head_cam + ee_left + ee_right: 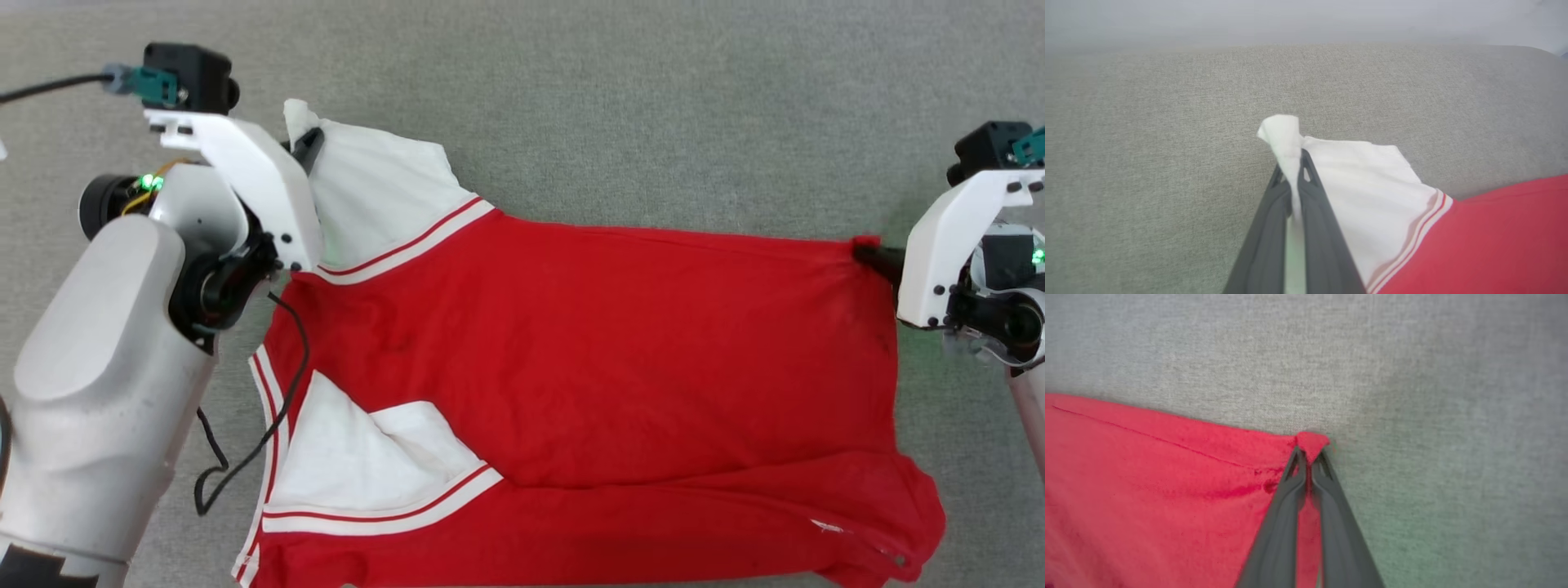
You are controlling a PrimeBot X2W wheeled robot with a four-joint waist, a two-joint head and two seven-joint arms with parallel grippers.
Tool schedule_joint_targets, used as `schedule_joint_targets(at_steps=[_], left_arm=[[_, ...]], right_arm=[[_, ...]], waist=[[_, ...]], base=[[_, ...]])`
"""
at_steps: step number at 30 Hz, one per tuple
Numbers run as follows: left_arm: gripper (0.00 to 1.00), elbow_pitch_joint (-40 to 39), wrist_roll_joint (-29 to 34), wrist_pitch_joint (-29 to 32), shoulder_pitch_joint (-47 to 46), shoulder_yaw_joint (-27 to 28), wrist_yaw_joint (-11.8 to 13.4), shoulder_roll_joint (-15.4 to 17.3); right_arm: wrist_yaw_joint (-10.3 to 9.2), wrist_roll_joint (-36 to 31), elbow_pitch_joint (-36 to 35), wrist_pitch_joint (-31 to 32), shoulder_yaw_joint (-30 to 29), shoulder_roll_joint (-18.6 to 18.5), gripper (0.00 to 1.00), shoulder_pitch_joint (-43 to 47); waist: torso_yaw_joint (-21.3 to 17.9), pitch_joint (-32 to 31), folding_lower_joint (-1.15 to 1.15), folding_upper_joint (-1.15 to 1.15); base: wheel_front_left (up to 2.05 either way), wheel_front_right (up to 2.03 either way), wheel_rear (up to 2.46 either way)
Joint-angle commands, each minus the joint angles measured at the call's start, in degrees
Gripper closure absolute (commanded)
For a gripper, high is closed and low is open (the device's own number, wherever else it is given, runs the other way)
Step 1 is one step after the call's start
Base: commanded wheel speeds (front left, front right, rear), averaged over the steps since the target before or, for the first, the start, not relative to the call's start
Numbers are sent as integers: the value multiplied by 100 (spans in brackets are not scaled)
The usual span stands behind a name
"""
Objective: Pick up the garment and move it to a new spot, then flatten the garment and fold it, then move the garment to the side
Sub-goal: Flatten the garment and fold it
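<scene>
The garment [588,351] is spread out on a grey cloth surface [653,98] in front of the robot. It is red, with the neck end to the robot's left and the bottom hem to its right.

The left end effector [306,147] is at the far left corner of the garment. Its two dark fingers are pressed together on the tip of a white sleeve [375,196]. In the left wrist view, the left end effector [1295,163] has a little bunch of white cloth [1282,130] poking out past the tips. The rest of the sleeve and the red garment [1494,237] fan out to the right of the fingers.

The right end effector [869,255] is at the far right corner of the garment. It is pinched tight on the red cloth there. In the right wrist view, the right end effector [1309,455] has a small red corner [1312,442] sticking out past the tips. The garment [1147,490] lies to the left of the fingers.

The far edge of the garment runs straight from one end effector to the other. I cannot tell if that edge touches the surface.

A second white sleeve [359,457] lies flat near the robot, on the left. The near edge of the garment is folded over and a bit wrinkled. A thin black cable [282,392] from the left arm [98,367] hangs over the neck end.
</scene>
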Motion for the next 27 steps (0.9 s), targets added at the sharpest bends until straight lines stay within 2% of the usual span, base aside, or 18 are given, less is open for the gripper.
schedule_joint_targets(at_steps=[1,7,10,14,21,27], left_arm=[[100,-46,-42,-67,121,57,0,34],[100,-481,-216,-380,824,261,104,222],[100,-832,-335,-548,1367,395,228,334],[100,-1386,-491,-720,2260,602,536,535],[100,-1976,-903,-863,3921,834,1081,548],[100,-1861,-1217,-952,4840,878,1253,340]], right_arm=[[-2,-66,-71,-96,-14,-53,100,12],[-3,-313,-617,-530,-266,-156,100,336],[-3,-448,-967,-673,-473,-168,100,696],[-4,-463,-1362,-668,-830,-51,100,1402],[-4,-525,-1889,-714,-1440,345,100,2798],[-4,-631,-2036,-744,-1904,866,100,3844]], waist=[[9,-110,0,0],[46,-575,0,0],[75,-813,0,0],[101,-1097,0,0],[129,-1414,0,0],[74,-1582,0,0]], base=[[0,0,0],[0,0,0],[0,0,0],[0,0,0],[0,0,0],[0,0,0]])
